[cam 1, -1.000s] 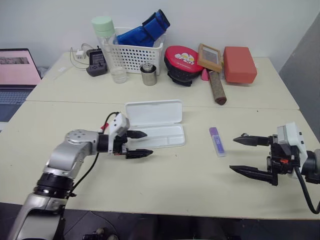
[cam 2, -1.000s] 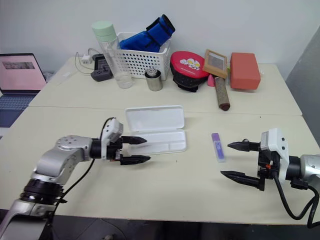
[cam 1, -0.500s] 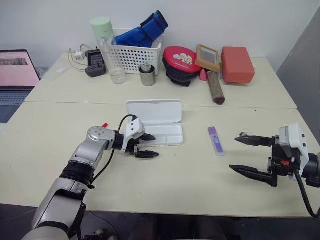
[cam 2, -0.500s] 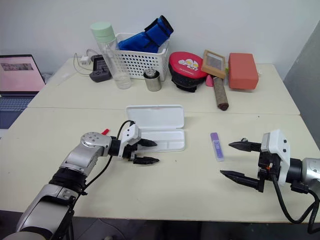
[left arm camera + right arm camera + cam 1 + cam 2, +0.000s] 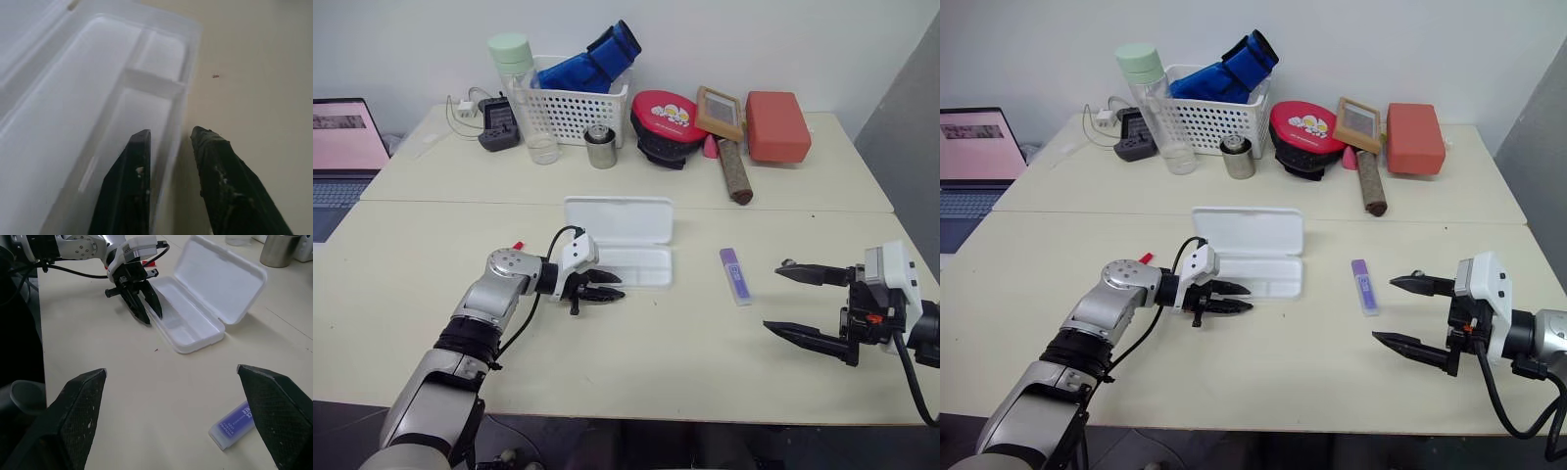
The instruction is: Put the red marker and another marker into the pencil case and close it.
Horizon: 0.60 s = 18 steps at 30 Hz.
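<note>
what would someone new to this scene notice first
Probably the open white pencil case in the middle of the near table, its lid laid back, with the left claw closing on the front wall of its tray. To the case's right lies the short purple marker, and beyond it the right claw hangs wide open. A crowd of clutter lines the far table, with a white basket holding a blue bundle.
</note>
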Motion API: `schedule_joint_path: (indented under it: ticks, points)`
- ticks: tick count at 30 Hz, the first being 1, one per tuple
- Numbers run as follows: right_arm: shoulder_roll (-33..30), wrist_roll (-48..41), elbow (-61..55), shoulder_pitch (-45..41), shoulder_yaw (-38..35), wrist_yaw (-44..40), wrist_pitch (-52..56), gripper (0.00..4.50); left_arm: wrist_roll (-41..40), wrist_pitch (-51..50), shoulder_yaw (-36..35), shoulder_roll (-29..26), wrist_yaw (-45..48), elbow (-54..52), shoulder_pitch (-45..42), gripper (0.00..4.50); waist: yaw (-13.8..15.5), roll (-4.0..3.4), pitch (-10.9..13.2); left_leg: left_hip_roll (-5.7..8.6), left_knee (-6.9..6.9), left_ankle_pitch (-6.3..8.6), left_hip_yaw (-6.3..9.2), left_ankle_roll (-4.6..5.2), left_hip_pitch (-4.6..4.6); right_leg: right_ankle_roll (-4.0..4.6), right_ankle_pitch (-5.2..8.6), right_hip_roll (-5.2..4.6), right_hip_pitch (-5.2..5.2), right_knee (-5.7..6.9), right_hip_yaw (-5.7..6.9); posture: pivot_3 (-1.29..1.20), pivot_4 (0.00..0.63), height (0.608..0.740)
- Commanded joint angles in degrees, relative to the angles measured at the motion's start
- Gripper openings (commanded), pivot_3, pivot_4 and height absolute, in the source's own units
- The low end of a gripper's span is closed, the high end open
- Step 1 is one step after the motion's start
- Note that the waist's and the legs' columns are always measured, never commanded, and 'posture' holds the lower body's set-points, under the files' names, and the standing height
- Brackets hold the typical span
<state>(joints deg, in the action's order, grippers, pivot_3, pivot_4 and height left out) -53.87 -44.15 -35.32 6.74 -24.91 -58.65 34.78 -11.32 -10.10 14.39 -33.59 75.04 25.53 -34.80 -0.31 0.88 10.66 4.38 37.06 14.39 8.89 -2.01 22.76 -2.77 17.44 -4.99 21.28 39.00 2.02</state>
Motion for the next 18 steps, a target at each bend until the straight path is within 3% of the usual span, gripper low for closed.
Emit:
schedule_joint_path:
  ticks: [1,6,18]
  points:
    - [-0.7,-1.6,-1.2,-0.2,-2.3,-0.2,0.1,4.50,0.1,-0.5,-0.6,0.3,0.6,-1.1,0.5,0.59,0.0,-0.01,0.0,0.00,0.00,0.00,-0.01,0.00,0.00,0.00,0.00,0.00,0.00,0.00,-0.01,0.00,0.150,0.740]
    - [-0.8,-1.8,-1.2,-0.5,-2.4,-0.2,0.4,4.50,0.2,-0.9,-1.0,0.5,0.7,-1.4,0.7,0.04,-0.1,-0.02,0.0,0.00,0.00,0.00,-0.03,0.01,-0.09,0.00,0.00,0.00,-0.08,0.01,-0.02,0.00,0.150,0.740]
    - [-0.8,-2.2,-1.4,-0.9,-2.8,-0.1,0.9,4.50,-0.7,-3.4,-1.7,0.1,1.2,-5.7,1.8,0.04,-0.1,-0.01,0.0,0.00,0.00,0.00,-0.01,0.01,-0.09,0.00,0.00,0.01,-0.10,0.01,-0.02,0.00,0.150,0.740]
